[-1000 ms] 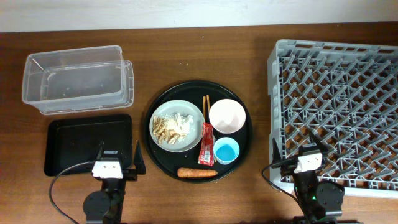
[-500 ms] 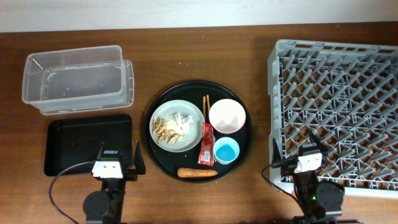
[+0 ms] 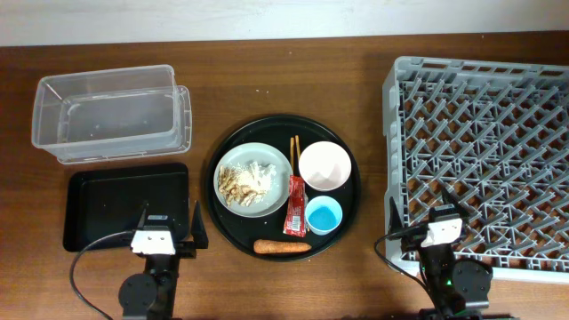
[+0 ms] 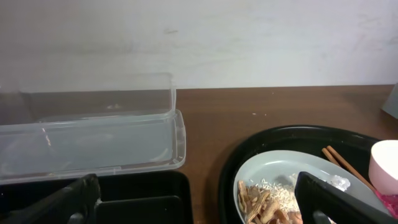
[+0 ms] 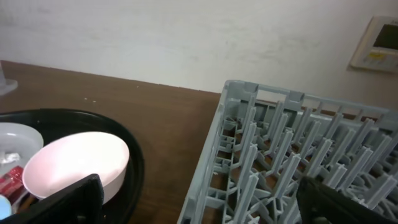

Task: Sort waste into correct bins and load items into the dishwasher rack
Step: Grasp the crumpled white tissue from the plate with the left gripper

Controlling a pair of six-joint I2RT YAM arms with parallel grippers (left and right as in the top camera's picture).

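On the round black tray [image 3: 283,135] sit a pale plate [image 3: 233,160] with beige-white food scraps [image 3: 238,182] and a white scrap [image 3: 263,174], the chopsticks [image 3: 294,151], a white-pink bowl [image 3: 324,165], a red wrapper [image 3: 294,206], a light-blue cup [image 3: 324,215] and an orange carrot [image 3: 282,247]. The clear tub [image 3: 111,111] and the flat black tray [image 3: 124,204] lie at left; the grey rack [image 3: 484,156] at right. My left gripper [image 3: 172,227] is open and empty at the front left. My right gripper [image 3: 425,222] is open and empty at the rack's front-left corner.
In the left wrist view the tub [image 4: 93,134], the flat tray [image 4: 143,199] and the plate [image 4: 280,180] lie ahead. In the right wrist view the bowl [image 5: 78,165] and the rack [image 5: 292,155] lie ahead. Bare wood runs between the round tray and the rack.
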